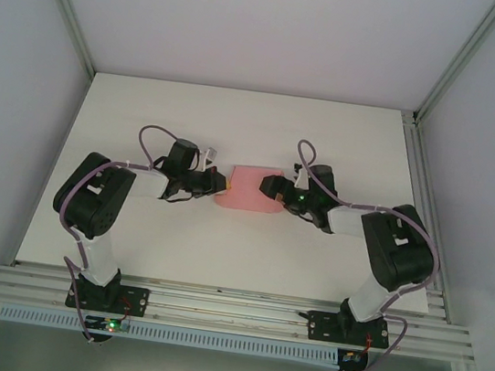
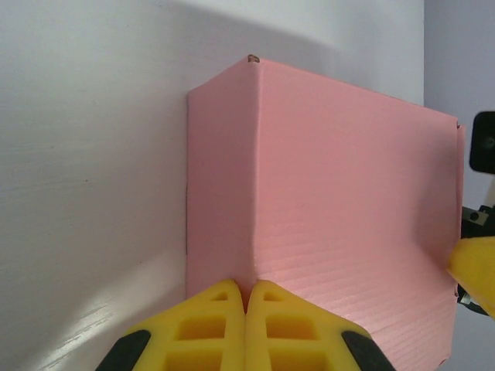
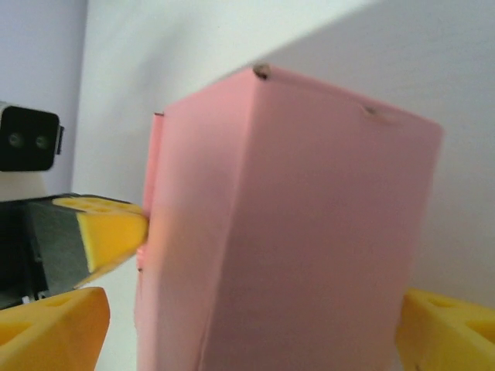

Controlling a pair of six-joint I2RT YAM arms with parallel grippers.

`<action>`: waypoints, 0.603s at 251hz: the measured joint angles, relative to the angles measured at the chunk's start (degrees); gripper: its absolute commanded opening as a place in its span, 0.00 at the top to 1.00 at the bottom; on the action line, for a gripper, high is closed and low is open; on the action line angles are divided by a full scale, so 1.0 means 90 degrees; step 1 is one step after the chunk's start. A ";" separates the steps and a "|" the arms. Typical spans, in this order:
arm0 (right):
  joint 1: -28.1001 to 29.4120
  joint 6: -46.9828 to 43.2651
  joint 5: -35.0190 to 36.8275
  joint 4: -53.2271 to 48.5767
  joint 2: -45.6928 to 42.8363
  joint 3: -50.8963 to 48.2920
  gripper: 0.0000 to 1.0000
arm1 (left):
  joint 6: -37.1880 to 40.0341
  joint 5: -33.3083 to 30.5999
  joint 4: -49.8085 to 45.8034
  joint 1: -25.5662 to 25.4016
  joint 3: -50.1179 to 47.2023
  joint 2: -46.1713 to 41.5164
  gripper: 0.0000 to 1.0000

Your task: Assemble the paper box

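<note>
White matte tabletop (image 1: 129, 243), centre: folded pink paper box (image 1: 249, 188), faintly ribbed card; left gripper (image 2: 246, 290) pinched together against its corner crease, right gripper (image 1: 275, 189) spread wide, straddling it.

Two matching arms here. The left arm (image 1: 97, 206) and the right arm (image 1: 395, 252) both have chunky black joint housings linked by white tubes. Down at seven o'clock sits the left base plate (image 1: 132, 300), black and flat, and at five o'clock the right base plate (image 1: 327, 326) looks the same. The left cable (image 1: 149, 133) is lilac, and so is the right cable (image 1: 305, 149). A green light (image 1: 302, 196) glows on the right wrist.

In close, the left gripper (image 2: 246, 305) has bright yellow fingers (image 2: 205, 328) with rectangular hollows and black shoulders. Its black camera block (image 3: 27, 139) shows two dark round lenses. The right gripper (image 3: 247, 340) has yellow fingers too.
</note>
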 measured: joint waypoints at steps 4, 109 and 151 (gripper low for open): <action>-0.0010 0.0080 -0.0049 0.0097 0.0051 -0.0002 0.14 | 0.0005 0.0000 0.0000 0.0000 0.0000 0.0000 0.94; -0.0104 0.0695 -0.0425 0.0833 0.0007 -0.0056 0.54 | 0.0418 0.0092 -0.0204 0.0000 0.0005 -0.0204 0.65; -0.0104 0.0753 -0.0420 0.0682 -0.0413 -0.0146 0.54 | 0.1209 -0.0027 -0.0612 -0.0058 0.0151 -0.1137 0.00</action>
